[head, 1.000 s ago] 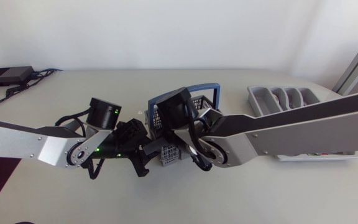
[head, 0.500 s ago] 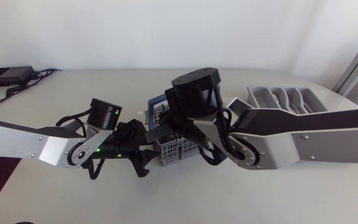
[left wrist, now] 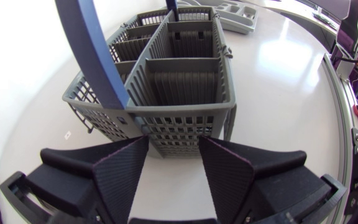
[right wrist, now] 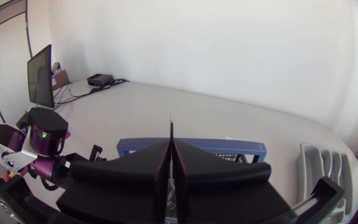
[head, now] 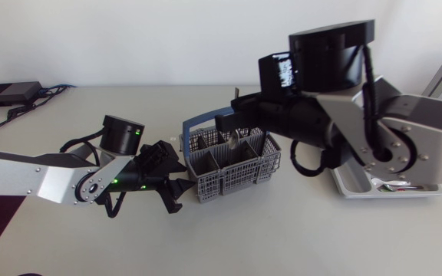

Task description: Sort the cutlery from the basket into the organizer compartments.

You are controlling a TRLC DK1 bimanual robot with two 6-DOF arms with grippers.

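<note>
The grey mesh basket [head: 245, 173] with a blue handle [head: 206, 119] stands mid-table, its compartments seen from the end in the left wrist view [left wrist: 179, 81]. My left gripper [head: 176, 186] sits low at the basket's left end, open, with the end wall just ahead of its fingers [left wrist: 124, 173]. My right gripper [head: 235, 115] hangs high above the basket, shut on a spoon whose handle sticks up edge-on between its fingers. The grey organizer [right wrist: 324, 163] lies at the right, largely hidden by my right arm in the head view.
A black box with cables [head: 10, 93] lies at the table's back left corner. My right arm's bulky links [head: 374, 138] overhang the table's right side. The organizer's far end also shows past the basket [left wrist: 234, 14].
My right arm has risen out of the basket, up and to the right, with the spoon in its gripper, uncovering the basket. The left gripper has barely moved.
</note>
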